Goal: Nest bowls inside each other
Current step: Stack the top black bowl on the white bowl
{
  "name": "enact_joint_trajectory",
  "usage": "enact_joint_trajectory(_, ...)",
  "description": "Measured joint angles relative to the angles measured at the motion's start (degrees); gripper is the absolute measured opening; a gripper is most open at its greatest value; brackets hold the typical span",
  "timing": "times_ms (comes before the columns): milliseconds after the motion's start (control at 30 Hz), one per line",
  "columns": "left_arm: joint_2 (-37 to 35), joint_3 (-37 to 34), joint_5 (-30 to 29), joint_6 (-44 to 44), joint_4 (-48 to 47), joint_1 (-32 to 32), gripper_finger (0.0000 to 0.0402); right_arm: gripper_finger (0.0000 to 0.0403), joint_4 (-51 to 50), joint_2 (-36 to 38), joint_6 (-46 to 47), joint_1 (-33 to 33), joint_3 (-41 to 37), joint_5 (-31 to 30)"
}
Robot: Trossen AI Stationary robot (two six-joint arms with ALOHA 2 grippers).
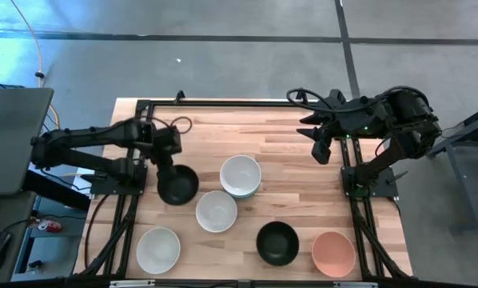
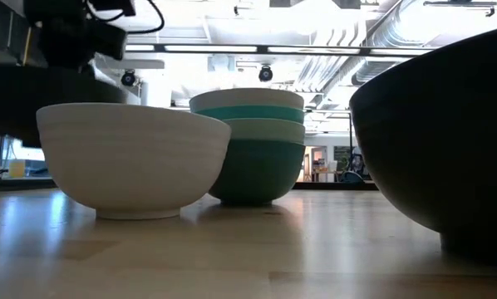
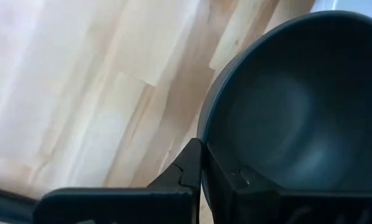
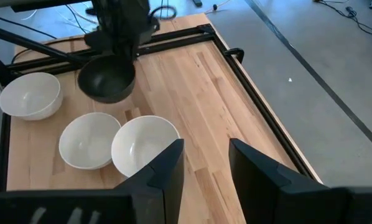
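Note:
My left gripper (image 1: 168,163) (image 3: 203,169) stands over the table's left part, shut on a black bowl (image 1: 179,186) (image 4: 107,78). To its right a stack of nested bowls (image 1: 240,176) (image 2: 253,148) rests on the table, with white on top, then teal, pale mint and teal. Single bowls stand on their bases. They are a white bowl (image 1: 217,211) (image 2: 132,158), a white bowl (image 1: 158,249), a second black bowl (image 1: 277,242) (image 2: 448,141) and a salmon-pink bowl (image 1: 333,253). My right gripper (image 1: 320,149) (image 4: 204,163) hangs open above the far right part, touching nothing. My left gripper holds the black bowl by its rim (image 3: 206,134), on the side toward the table's left and far edge. One finger (image 3: 239,182) is inside the bowl and one finger (image 3: 185,169) is outside. The fingers come from above, slanting down. The bowl hangs below them, raised off the wood.
The black frame rails (image 1: 223,102) run along the table's far and side edges. Bare wood (image 1: 247,132) lies between the bowls and the far edge. A grey side table stands off the table's left side.

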State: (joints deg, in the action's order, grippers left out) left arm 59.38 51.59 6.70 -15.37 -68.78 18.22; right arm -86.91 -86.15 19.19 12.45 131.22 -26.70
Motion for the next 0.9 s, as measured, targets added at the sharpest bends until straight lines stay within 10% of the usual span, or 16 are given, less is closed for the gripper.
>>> enact_joint_trajectory(900, 32.0, 46.8, 1.0, 11.1, -8.1, 4.6, 0.0000, 0.0119, -3.1, 0.0, -0.1, 1.4, 0.0, 1.7)
